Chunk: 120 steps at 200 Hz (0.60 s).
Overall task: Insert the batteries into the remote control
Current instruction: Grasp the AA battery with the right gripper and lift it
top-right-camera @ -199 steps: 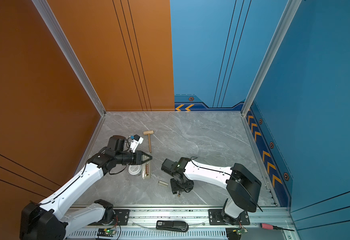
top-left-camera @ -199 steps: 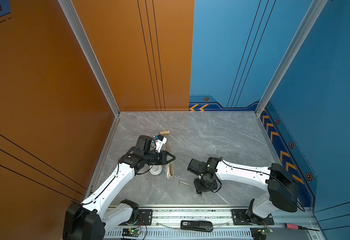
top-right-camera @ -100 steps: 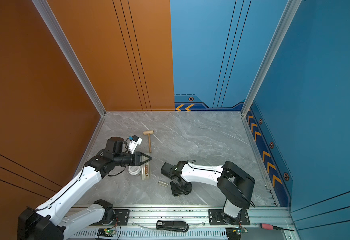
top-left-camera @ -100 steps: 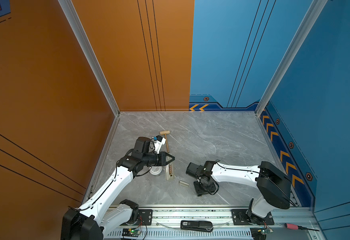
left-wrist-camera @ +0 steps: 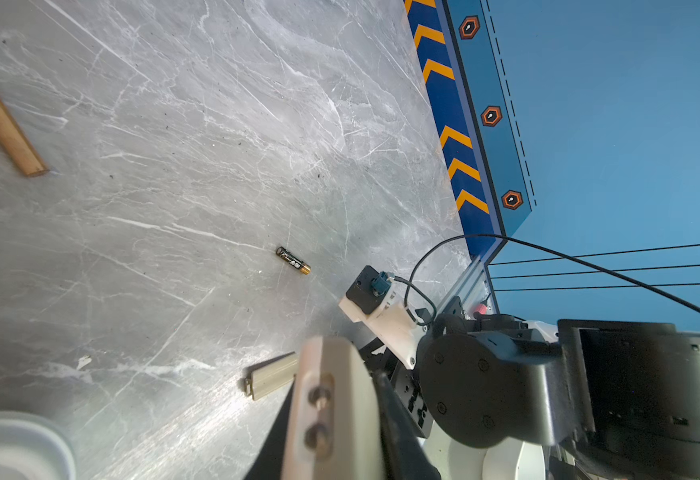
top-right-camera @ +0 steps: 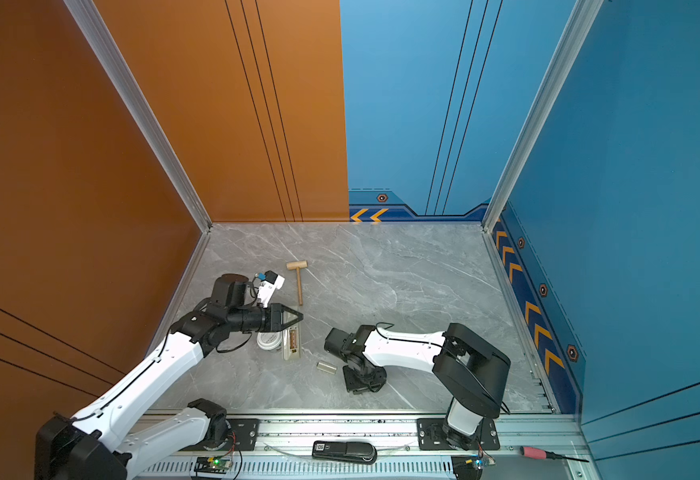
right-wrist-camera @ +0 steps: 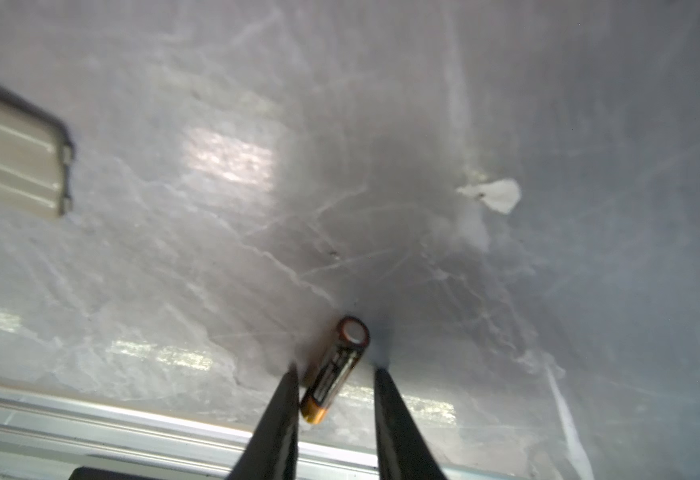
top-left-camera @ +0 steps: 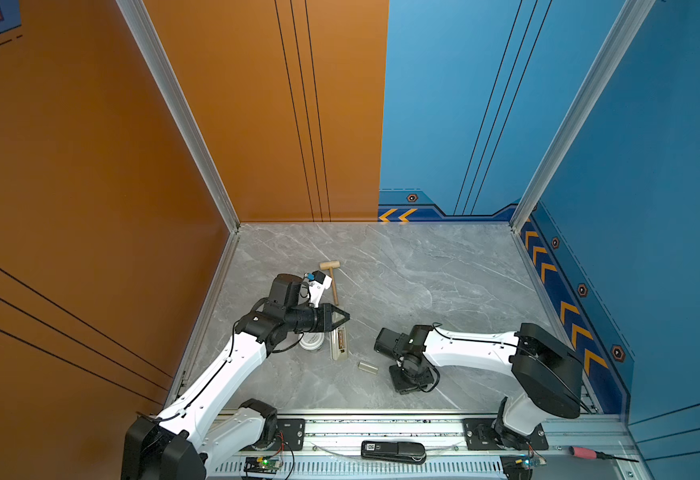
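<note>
You are holding the remote control in the left gripper (top-left-camera: pixel 344 318); a beige cover (top-left-camera: pixel 368 367) is lying nearby.

Grey marble tabletop (top-left-camera: pixel 423 282), white veins all over. Orange wall (top-left-camera: pixel 90 166) on the left, blue wall (top-left-camera: pixel 651 208) on the right, thin black lines on both. Dark blue strip (top-left-camera: pixel 573 320) down low with orange chevrons, kinda sporty. Battery (right-wrist-camera: pixel 338 370) black with a gold end and a silver cap. Pale wood mallet (top-left-camera: pixel 334 286), beige remote (top-left-camera: pixel 338 353), beige cover (left-wrist-camera: pixel 271 375), white tub (top-left-camera: pixel 311 343). Arms (top-left-camera: pixel 223 374) white with black joints. Pink-handled screwdriver (top-left-camera: pixel 581 451) too.
</note>
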### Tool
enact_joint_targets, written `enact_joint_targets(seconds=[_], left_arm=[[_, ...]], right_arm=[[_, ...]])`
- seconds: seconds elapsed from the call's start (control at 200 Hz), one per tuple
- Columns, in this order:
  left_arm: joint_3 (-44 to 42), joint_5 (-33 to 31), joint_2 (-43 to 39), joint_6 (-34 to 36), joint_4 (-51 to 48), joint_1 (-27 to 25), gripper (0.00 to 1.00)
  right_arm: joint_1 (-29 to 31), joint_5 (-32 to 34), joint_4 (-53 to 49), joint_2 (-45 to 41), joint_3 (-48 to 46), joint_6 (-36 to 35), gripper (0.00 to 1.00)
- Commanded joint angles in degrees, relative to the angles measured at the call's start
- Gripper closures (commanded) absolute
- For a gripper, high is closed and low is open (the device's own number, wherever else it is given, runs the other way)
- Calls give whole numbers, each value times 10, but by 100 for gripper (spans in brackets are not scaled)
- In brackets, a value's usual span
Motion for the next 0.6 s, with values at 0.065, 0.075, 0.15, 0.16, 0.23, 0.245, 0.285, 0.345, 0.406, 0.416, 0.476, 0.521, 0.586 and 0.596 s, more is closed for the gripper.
enact_joint_targets(seconds=[0.065,0.075,0.15,0.16,0.23,0.245,0.285,0.345,0.406,0.416,0.476,0.521,0.586,0.596], left_arm=[[10,-10,-3,-2,5,-10,100],[11,-10,-3,-2,5,-11,100],[15,-8,-1,-2,5,-14,100],[15,-8,-1,-2,5,-14,100],[13,-6,-1,-2,9,-19,100],[13,-7,-2,-2,12,-19,100],[7,-5,-2,-3,19,-21,100],[-2,-3,-2,-11,37,-21,100],[-12,4,-3,-29,67,-21,100],[-14,6,-3,-32,74,-21,100],[-26,17,-2,-52,119,-21,100],[-31,24,0,-67,154,-20,100],[-31,30,3,-80,179,-18,100],[-31,31,4,-80,182,-19,100]], right_arm=[[-3,3,15,6,-22,-4,84],[-3,4,16,6,-22,-4,85],[-5,12,15,-1,-26,-6,91],[-5,14,15,-3,-26,-7,91],[-5,33,16,-13,-30,-12,95],[-5,38,15,-16,-32,-13,96],[-5,51,16,-25,-36,-19,97],[-1,74,16,-41,-39,-30,99],[-1,94,8,-61,-35,-44,100],[0,99,5,-64,-32,-46,100],[3,131,-19,-94,-10,-57,100],[6,151,-37,-121,13,-65,100],[6,170,-56,-157,55,-69,100],[6,172,-59,-161,64,-68,100]])
